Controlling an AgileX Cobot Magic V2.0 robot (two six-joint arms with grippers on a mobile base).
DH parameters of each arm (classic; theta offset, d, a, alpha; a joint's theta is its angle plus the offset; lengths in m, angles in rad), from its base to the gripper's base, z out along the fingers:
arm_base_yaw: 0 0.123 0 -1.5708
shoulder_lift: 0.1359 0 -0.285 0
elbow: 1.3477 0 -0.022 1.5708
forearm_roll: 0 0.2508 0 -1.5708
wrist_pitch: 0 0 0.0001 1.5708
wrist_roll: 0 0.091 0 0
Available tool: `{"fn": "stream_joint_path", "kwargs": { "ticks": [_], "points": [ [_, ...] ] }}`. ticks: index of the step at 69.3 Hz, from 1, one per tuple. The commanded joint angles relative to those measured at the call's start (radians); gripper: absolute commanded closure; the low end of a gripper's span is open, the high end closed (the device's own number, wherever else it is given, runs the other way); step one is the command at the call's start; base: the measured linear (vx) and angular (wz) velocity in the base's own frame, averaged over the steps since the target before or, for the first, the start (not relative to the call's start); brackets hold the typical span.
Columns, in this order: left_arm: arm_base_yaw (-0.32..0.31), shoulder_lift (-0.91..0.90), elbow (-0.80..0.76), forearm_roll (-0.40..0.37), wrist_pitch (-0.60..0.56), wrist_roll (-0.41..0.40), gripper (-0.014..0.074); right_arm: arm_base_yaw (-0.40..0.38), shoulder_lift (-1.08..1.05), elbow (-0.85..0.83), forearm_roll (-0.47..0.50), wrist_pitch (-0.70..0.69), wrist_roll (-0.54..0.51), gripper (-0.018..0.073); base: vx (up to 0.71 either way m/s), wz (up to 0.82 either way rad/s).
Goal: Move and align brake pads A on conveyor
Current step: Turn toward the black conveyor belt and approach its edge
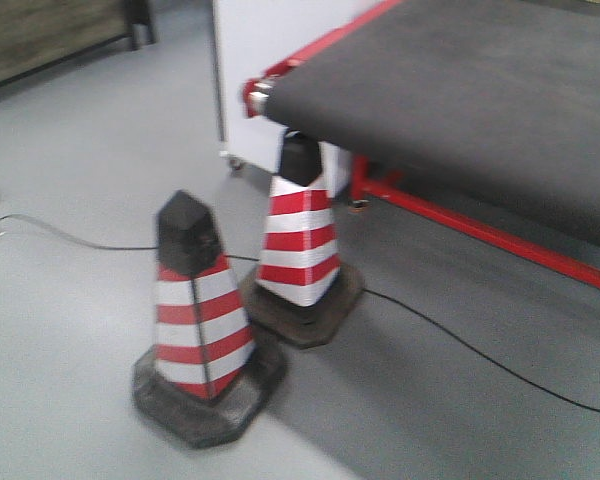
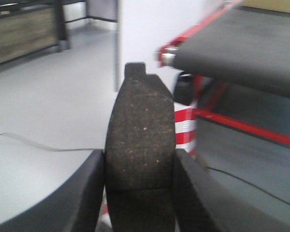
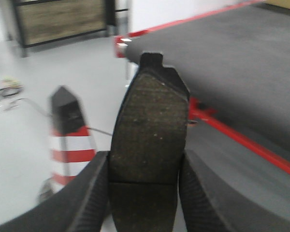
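Charcoal friction material is filling the middle of both wrist views. The left gripper [image 2: 139, 162] is clenching the left brake pad [image 2: 140, 121] upright between its two black fingers, and the right gripper [image 3: 145, 162] is clamping the right brake pad [image 3: 150, 116] likewise. Each pad's notched tab is pointing up and its thin groove is sitting low between the fingers. Both pads are being held in the air, apart from the conveyor [image 1: 460, 90], whose dark matte belt is stretching away to the right and farther off. Two red-and-white striped cones are standing on the grey floor [image 1: 70, 150] off the belt's near-left corner: the near cone [image 1: 198, 300] just beside the far cone [image 1: 302, 230], whose black tip is sitting right under the belt end. A thin black cable [image 1: 460, 340] is trailing across the floor past their bases, a red frame rail [image 1: 480, 232] is running beneath the belt, and a white cabinet [image 1: 270, 40] is standing behind the roller end.
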Motion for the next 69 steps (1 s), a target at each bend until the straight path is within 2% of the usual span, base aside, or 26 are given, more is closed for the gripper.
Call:
{"fn": "stream_joint_path", "kwargs": {
  "ticks": [1,44,69],
  "points": [
    [-0.006,0.007,-0.031,-0.009,-0.099,-0.005,0.0602,-0.004,0.007,-0.031,-0.005,-0.099,-0.008,0.0564,0.2,-0.76],
    [-0.006,0.007,-0.031,-0.009,-0.099,-0.005,0.0602,-0.004,0.007,-0.031,-0.005,-0.099,-0.008,0.0564,0.15,-0.74],
    [-0.006,0.007,-0.031,-0.009,-0.099,-0.005,0.0602,-0.004,0.007,-0.031,-0.005,-0.099,-0.008,0.0564,0.02,-0.35]
  ]
}}
